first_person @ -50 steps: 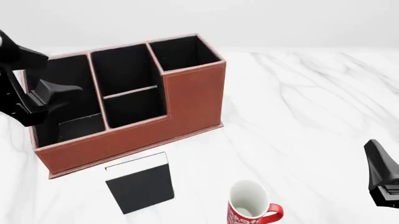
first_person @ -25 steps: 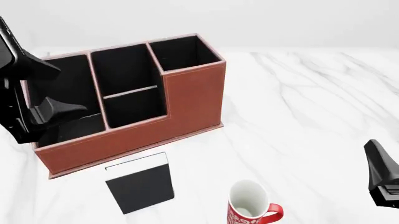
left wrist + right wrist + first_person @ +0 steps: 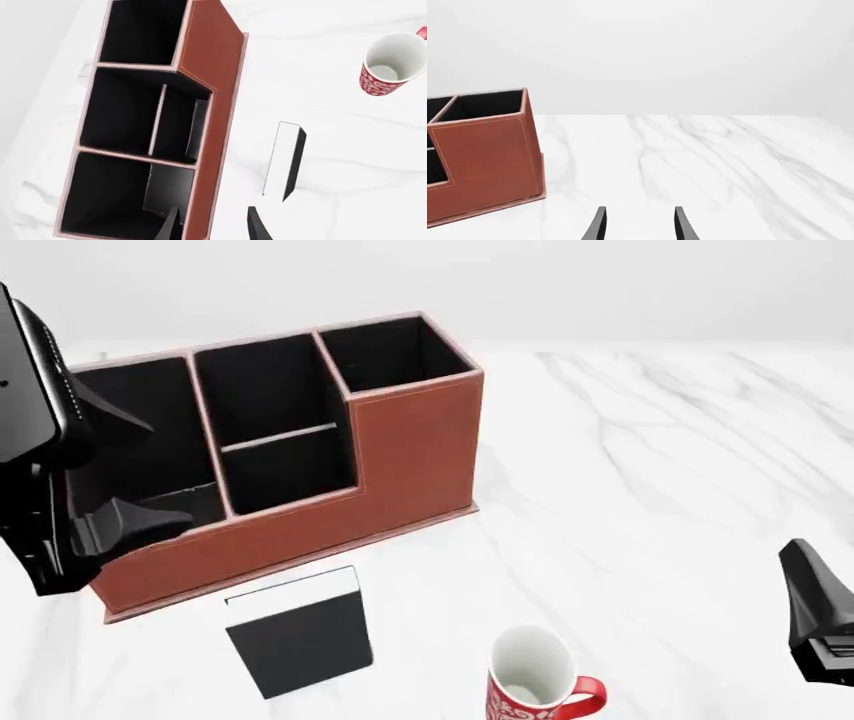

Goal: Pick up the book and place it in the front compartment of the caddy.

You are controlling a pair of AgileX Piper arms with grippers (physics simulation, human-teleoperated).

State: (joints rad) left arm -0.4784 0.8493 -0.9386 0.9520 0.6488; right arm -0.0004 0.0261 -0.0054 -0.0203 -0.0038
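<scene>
Left gripper (image 3: 212, 226) to the left of upright black book (image 3: 300, 632).

We see a reddish-brown caddy (image 3: 414, 450) with pale stitched edges and a black interior. The book (image 3: 302, 635) has a plain black cover and a white strip of page edges. The mug (image 3: 537, 685) is red with a white pattern, white inside. The table (image 3: 667, 460) is white marble with grey veins.

only the red mug (image 3: 541, 687) bears white markings, too small to read; no other text.
</scene>
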